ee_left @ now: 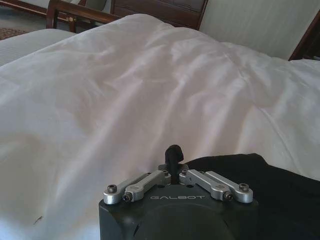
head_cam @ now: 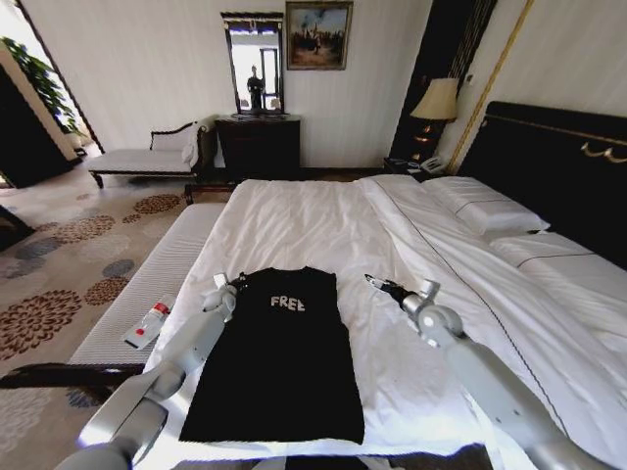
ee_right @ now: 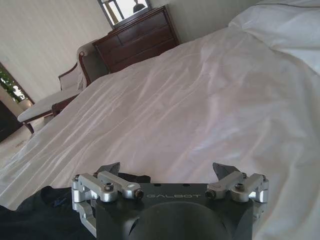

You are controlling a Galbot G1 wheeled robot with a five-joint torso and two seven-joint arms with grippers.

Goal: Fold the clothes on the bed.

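A: How many garments are there?
B: One, a black T-shirt (head_cam: 277,357) with white "FREE" lettering, lying flat on the bed (head_cam: 323,220) near its foot, sleeves tucked in so it reads as a long rectangle. The cloth looks soft and matte.

A: And the bed?
B: One large bed, its white duvet (ee_left: 125,95) gently creased. Two flat white pillows (head_cam: 495,215) lie against a tall dark headboard (head_cam: 558,166). A pale ribbed bench (head_cam: 147,289) runs along its left side.

A: The arms?
B: Two, silver and tubular. The left end effector (head_cam: 233,284) sits at the shirt's upper left corner; in the left wrist view its black fingers (ee_left: 173,155) are pressed together at the edge of the dark fabric, though I cannot tell if they pinch it.

A: The right one?
B: The right end effector (head_cam: 380,285) hovers just beside the shirt's upper right corner, over bare duvet, its fingers (ee_right: 222,170) spread wide apart
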